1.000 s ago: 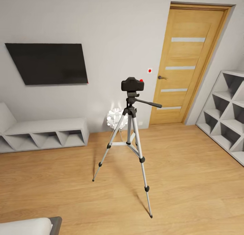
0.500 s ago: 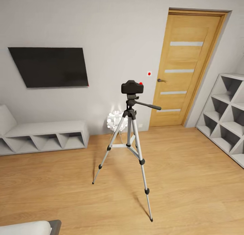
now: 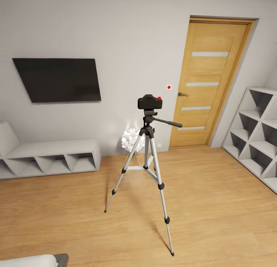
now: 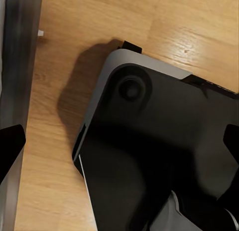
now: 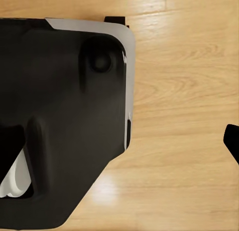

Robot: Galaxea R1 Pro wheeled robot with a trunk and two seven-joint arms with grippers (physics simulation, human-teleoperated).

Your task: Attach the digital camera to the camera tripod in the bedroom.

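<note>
Hanging spread over the robot base and wood floor, both grippers; digital camera sitting atop camera tripod.

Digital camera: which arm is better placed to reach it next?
Neither clearly: the digital camera already sits on the camera tripod, centred ahead, while left claw and right claw both point open at the floor.

- Camera: small, matte black, red button on top; sits level on the tripod head.
- Tripod: silver legs spread on the wood floor, black handle pointing toward the door.
</note>
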